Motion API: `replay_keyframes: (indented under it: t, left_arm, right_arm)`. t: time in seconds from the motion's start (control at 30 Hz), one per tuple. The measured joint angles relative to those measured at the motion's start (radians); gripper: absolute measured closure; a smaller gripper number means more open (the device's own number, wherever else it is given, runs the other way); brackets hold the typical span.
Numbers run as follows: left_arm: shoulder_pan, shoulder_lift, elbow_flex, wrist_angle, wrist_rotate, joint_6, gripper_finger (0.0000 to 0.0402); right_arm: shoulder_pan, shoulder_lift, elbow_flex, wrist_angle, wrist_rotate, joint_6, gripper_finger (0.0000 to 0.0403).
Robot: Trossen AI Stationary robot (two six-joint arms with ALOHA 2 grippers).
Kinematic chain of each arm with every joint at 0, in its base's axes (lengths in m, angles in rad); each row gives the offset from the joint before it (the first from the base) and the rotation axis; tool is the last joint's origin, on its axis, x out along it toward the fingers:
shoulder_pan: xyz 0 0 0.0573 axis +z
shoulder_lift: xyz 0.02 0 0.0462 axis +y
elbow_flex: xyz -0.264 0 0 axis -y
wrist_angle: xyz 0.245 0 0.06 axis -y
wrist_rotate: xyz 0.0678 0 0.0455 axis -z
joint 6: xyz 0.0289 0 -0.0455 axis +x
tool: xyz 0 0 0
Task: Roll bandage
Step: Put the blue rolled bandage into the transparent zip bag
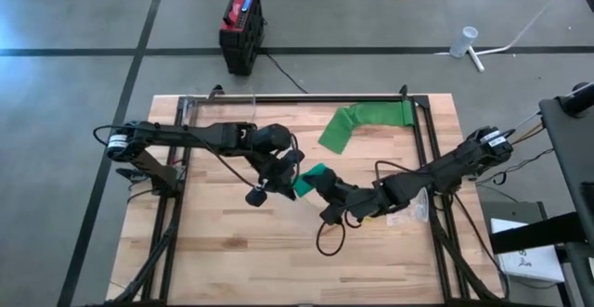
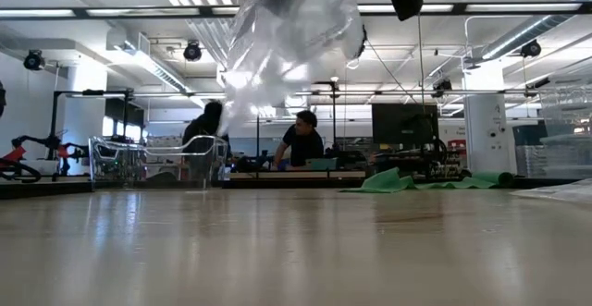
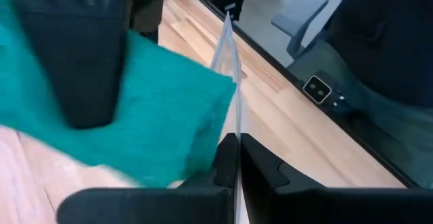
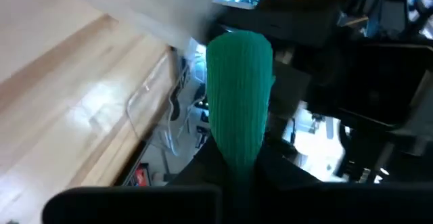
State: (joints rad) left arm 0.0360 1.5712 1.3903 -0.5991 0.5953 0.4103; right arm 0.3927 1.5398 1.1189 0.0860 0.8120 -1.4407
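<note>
A rolled green bandage (image 1: pixel 314 179) hangs above the table's middle, between my two grippers. My right gripper (image 1: pixel 327 188) reaches in from the right and is shut on it; in its wrist view the roll (image 4: pixel 238 95) sticks out past the fingers. My left gripper (image 1: pixel 293 175) comes from the left and is shut on a clear plastic bag (image 2: pixel 289 42), which hangs in the air. In the left wrist view the roll (image 3: pixel 155 122) lies right beside the bag's edge, with a right finger (image 3: pixel 88 61) over it. My left gripper pinches the clear bag's thin edge (image 3: pixel 235 139) between its two shut fingers. The bag is lifted clear of the table and hangs loose below the fingers. My right gripper pinches the green roll's near end (image 4: pixel 237 158) between its two fingers, coming in nearly level from the table's right. The roll points away along the fingers and is clear of the table.
A loose green bandage strip (image 1: pixel 367 124) lies spread at the table's far side. Crumpled clear plastic (image 1: pixel 408 214) lies under the right arm. A clear bin (image 1: pixel 219 105) stands at the far left. A black cable loop (image 1: pixel 329 237) hangs near the middle. People (image 2: pixel 301 144) sit beyond the table.
</note>
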Motion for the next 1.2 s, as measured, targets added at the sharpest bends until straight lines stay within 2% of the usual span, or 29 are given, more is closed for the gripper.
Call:
replay_keyframes:
  t: [0.27, 0.4, 0.53, 0.73, 0.8, 0.93, 1.2]
  left_arm:
    - [0.000, -0.090, -0.026, 0.018, -0.009, -0.011, 0.0401]
    - [0.002, -0.117, -0.026, 0.031, -0.074, -0.011, 0.0401]
    - [0.008, -0.111, -0.028, 0.035, -0.097, -0.012, 0.0401]
    - [0.009, -0.064, -0.036, 0.035, -0.099, -0.006, 0.0401]
    - [0.011, -0.056, -0.037, 0.036, -0.099, 0.000, 0.0401]
    - [0.019, -0.052, -0.038, 0.043, -0.097, 0.026, 0.0401]
    - [0.020, -0.061, -0.047, 0.050, -0.099, 0.063, 0.0401]
  right_arm:
    - [0.000, 0.003, -0.026, -0.006, -0.028, 0.002, 0.0388]
    - [0.002, 0.003, -0.027, -0.006, -0.081, 0.000, 0.0388]
    - [0.004, 0.003, -0.027, 0.007, -0.136, -0.012, 0.0388]
    - [-0.036, 0.003, -0.027, 0.027, -0.129, -0.001, 0.0388]
    - [-0.041, 0.003, -0.027, 0.002, -0.171, 0.026, 0.0388]
    - [-0.040, 0.010, -0.027, -0.057, -0.329, 0.155, 0.0388]
    - [-0.088, 0.027, -0.028, -0.056, -0.339, 0.248, 0.0388]
